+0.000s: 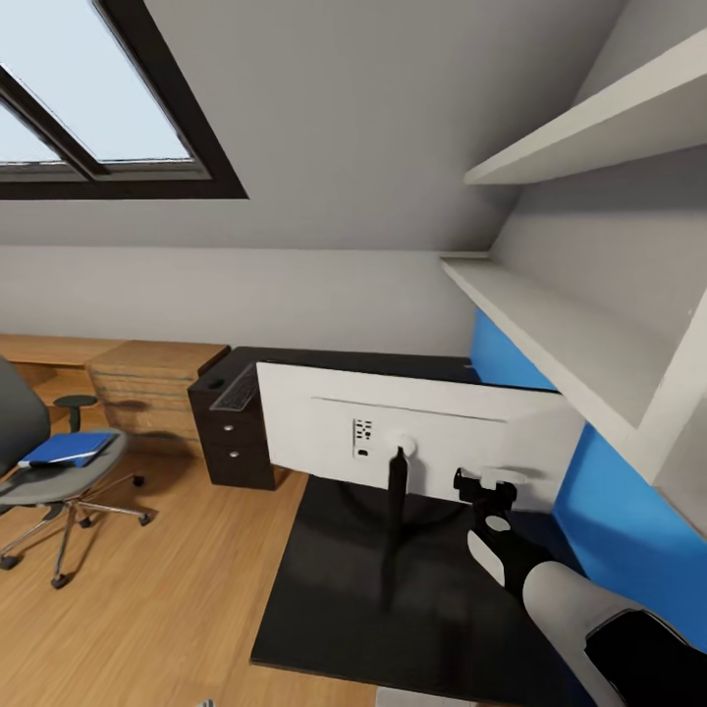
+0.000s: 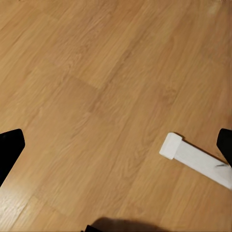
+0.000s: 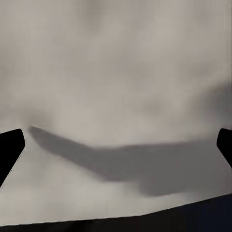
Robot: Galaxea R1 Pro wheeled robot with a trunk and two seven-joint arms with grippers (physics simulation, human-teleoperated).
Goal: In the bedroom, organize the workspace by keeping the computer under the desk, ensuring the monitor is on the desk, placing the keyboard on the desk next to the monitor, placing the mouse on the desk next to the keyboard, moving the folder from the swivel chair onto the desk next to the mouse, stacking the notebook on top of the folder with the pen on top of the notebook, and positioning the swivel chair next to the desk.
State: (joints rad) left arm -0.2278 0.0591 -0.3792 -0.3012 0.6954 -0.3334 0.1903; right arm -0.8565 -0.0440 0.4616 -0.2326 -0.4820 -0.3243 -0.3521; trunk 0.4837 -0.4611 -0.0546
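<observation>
The monitor (image 1: 422, 432) stands on the glossy black desk (image 1: 334, 609) with its white back and thin black stem toward me. My right gripper (image 1: 488, 481) is open just behind the monitor's lower right part; in the right wrist view the white back (image 3: 116, 72) lies close between the spread fingertips of the gripper (image 3: 116, 150). A slim grey keyboard (image 1: 236, 393) lies at the desk's far end. At the left, the grey swivel chair (image 1: 29, 481) carries the blue folder (image 1: 69, 449) on its seat. My left gripper (image 2: 116, 150) hangs open over the wood floor.
White wall shelves (image 1: 579, 334) jut out over the desk at the right, above a blue wall panel (image 1: 619, 511). A low oak drawer unit (image 1: 147, 383) stands against the far wall. A white bar (image 2: 193, 159) rests on the wood floor (image 2: 96, 96).
</observation>
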